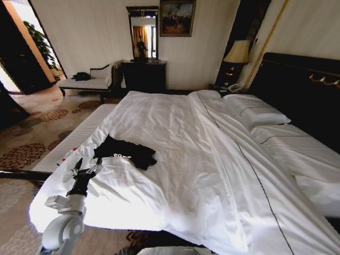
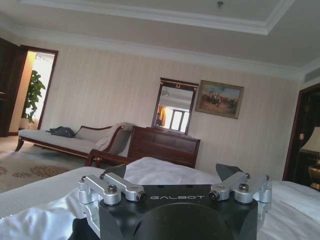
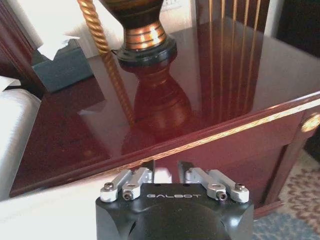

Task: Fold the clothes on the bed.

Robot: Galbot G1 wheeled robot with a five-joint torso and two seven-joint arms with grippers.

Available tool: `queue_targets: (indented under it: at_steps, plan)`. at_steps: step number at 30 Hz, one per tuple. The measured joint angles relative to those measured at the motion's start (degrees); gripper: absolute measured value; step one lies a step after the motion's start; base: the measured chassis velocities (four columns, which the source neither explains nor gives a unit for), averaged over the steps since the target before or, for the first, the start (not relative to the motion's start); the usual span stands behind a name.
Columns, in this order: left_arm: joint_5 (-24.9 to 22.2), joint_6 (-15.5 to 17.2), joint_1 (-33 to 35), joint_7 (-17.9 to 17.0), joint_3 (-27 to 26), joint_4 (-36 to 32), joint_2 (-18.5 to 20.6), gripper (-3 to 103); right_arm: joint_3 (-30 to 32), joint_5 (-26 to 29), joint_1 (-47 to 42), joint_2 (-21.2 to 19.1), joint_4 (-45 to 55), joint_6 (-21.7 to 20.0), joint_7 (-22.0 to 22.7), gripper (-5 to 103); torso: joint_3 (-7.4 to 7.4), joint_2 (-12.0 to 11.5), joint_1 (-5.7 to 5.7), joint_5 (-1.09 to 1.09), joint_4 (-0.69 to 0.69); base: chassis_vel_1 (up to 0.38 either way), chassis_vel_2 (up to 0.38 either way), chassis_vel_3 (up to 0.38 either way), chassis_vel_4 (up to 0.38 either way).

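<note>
A: Noting risks first, biggest surface down. The bed (image 1: 212, 159) carries a loose, rumpled white duvet (image 1: 175, 175), and the clothes (image 1: 126, 151) lie on it near the foot-side corner closest to the robot. If the left gripper (image 1: 85, 169) comes down too deep, I judge it would pinch duvet along with shirt and drag both.

B: Agreed. State of that pincer?

A: Fingers spread apart, nothing between them, hanging just short of the shirt's near edge (the left wrist view looks out level across the bed toward the dresser (image 2: 162, 145), so the jaws are not aimed down at the cloth).

B: And the right gripper (image 3: 165, 175)?

A: Fingers drawn together, empty, in motion off to the side over a polished wooden table (image 3: 210, 80) with a lamp base (image 3: 145, 37) on it. A swing from there could clip the lamp, in my estimate.

B: Shirt condition?

A: Black, soft, bunched into an uneven heap, not spread flat. A scrap of white lettering shows along its near side, too crumpled to read. Sleeves and hem cannot be told apart, so picking a wrong edge is a likely fault. Small against the bed.
</note>
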Motion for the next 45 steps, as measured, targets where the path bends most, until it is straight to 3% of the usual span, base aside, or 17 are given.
queue_targets:
  at_steps: [2,4,7,10,11,12,16,17,20,21,24,26,29,31,34,42,45]
  plan:
    - [0.08,0.00,-0.38,0.01,0.35,0.12,-0.56,100,0.72,0.07,-1.99,0.86,4.95,-1.63,1.44,35,0.00,0.01,0.00,0.01,0.07,0.000,0.000,0.000,0.000]
    - [0.13,0.00,-0.57,0.01,0.50,0.22,-0.89,100,1.12,0.07,-2.61,1.14,6.79,-2.20,2.02,35,0.00,0.00,0.00,0.00,0.08,0.000,0.000,0.000,0.000]
    - [0.38,-0.02,-0.89,0.02,0.91,0.46,-1.75,100,4.46,0.12,-4.86,1.72,14.26,-3.84,4.47,56,0.01,0.00,0.01,0.01,0.08,0.000,0.000,0.000,0.000]
    - [0.49,-0.05,-0.87,0.02,0.97,0.48,-1.94,100,6.70,1.02,-5.97,1.62,17.27,-3.99,4.43,56,0.01,0.00,0.00,0.00,0.08,0.000,0.000,0.000,0.000]
    - [0.65,-0.08,-0.76,0.02,0.95,0.43,-2.04,100,8.65,2.13,-6.61,1.19,19.69,-4.00,3.49,68,0.01,0.00,0.00,0.01,0.07,0.000,0.000,0.000,0.000]
    - [0.65,-0.08,-0.76,0.02,0.95,0.43,-2.04,100,8.65,2.13,-6.61,1.19,19.69,-4.00,3.49,68,0.01,0.00,0.00,0.01,0.07,0.000,0.000,0.000,0.000]
    - [1.56,0.17,0.15,-0.03,0.49,-0.94,-2.23,100,10.39,0.72,-6.18,-0.17,25.22,-3.59,-2.91,78,0.01,0.00,0.00,0.00,0.09,0.000,0.000,0.000,0.000]
    - [2.06,0.45,0.60,-0.14,0.30,-1.59,-2.32,100,9.00,-1.34,-5.51,-0.37,27.03,-3.01,-5.97,89,0.01,0.00,0.00,0.00,0.09,0.000,0.000,0.000,0.000]
    - [3.17,1.06,1.53,-0.48,-0.29,-2.74,-2.58,100,5.13,-6.23,-4.24,-0.50,29.09,-1.59,-11.65,89,0.01,0.00,0.01,0.01,0.09,0.000,0.000,0.000,0.000]
    - [3.73,1.41,2.15,-0.70,-0.66,-3.23,-2.77,100,2.32,-9.43,-3.44,-0.56,29.81,-0.53,-15.53,98,0.01,0.00,0.01,0.02,0.09,0.000,0.000,0.000,0.000]
    - [5.18,2.58,5.11,-1.51,-1.88,-5.07,-3.61,100,-9.56,-21.75,0.10,-1.57,29.59,3.77,-28.51,100,0.01,0.00,0.00,0.01,0.11,0.000,0.000,0.000,0.000]
    - [5.45,2.79,5.36,-1.65,-1.98,-5.25,-3.78,100,-11.54,-23.58,0.65,-1.71,29.06,4.61,-30.49,100,0.01,0.00,0.00,0.00,0.12,0.000,0.000,0.000,0.000]
    - [7.16,3.96,5.55,-2.13,-1.57,-5.54,-4.62,100,-21.77,-35.56,3.77,-1.93,23.91,9.92,-39.25,100,0.01,0.00,0.00,0.02,0.07,0.000,0.000,0.000,0.000]
    - [7.67,3.97,5.69,-2.28,-1.37,-5.56,-5.00,100,-23.23,-37.54,4.49,-2.06,22.88,10.79,-40.47,100,0.01,0.00,0.01,0.02,0.07,0.000,0.000,0.000,0.000]
    - [10.12,3.24,5.52,-2.56,-0.51,-5.10,-6.96,100,-29.37,-47.80,9.46,-2.63,16.80,16.34,-47.39,100,0.01,0.00,0.01,0.01,0.09,0.000,0.000,0.000,0.000]
    - [7.58,3.61,7.99,-1.88,-0.93,-9.95,-8.43,100,-36.84,-54.30,12.38,-3.96,10.44,23.10,-56.75,100,0.01,-0.01,0.02,0.03,0.09,0.000,0.000,0.000,0.000]
    - [9.07,2.82,10.21,1.27,-0.04,-11.87,-8.16,100,-40.03,-57.52,12.71,-6.77,9.77,24.33,-61.16,100,0.00,0.00,0.01,0.02,0.09,0.000,0.000,0.000,0.000]
